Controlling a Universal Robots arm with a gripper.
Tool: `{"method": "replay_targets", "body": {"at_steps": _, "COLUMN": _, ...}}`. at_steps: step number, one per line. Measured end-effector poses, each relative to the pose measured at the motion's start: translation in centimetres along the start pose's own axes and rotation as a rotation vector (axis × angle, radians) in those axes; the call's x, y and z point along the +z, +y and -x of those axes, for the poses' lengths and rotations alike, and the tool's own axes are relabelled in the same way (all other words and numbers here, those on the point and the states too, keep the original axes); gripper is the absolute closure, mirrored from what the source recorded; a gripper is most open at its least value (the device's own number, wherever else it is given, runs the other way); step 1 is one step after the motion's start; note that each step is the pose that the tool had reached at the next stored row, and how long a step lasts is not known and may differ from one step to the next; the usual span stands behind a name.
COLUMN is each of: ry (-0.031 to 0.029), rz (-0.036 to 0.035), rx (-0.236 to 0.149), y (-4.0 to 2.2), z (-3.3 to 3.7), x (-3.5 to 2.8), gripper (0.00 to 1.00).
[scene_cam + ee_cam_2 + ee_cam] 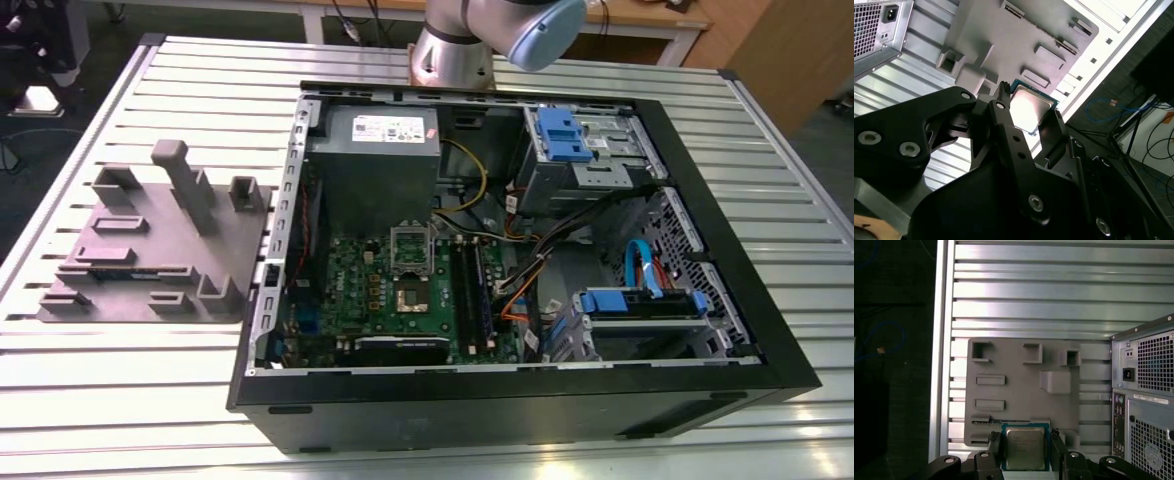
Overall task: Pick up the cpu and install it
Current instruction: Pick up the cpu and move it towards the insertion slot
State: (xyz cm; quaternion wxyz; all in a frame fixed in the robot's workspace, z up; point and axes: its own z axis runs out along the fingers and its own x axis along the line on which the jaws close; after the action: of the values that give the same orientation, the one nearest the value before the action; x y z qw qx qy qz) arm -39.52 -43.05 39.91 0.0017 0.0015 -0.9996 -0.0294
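First wrist view, fingers: two black fingertips [995,449] press on opposite edges of the cpu [1025,450], pinching it.
Gripper: the gripper [1025,454] is clamped on the chip; the second wrist view shows the same grip [1029,119].
Cpu: shiny metal top faces both wrist cameras [1029,106]; it is held in the air, apart from the fixture below.
Fixture block: grey [1024,385], flat on the slatted metal table [1054,290].
Computer case: open [781,350], just beside the block [147,240], on the exterior view's right of it.
Motherboard: green [400,300], inside the case.

Silver arm [447,58] with pale blue joint cap [543,30], black gripper [1029,106] with silver screws [1035,202]
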Motion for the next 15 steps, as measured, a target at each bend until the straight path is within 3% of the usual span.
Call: {"method": "replay_targets", "body": {"at_steps": 15, "ry": 0.0001, "rz": -0.0001, "rx": 0.0, "y": 0.0, "z": 1.18, "x": -0.01, "gripper": 0.53}}
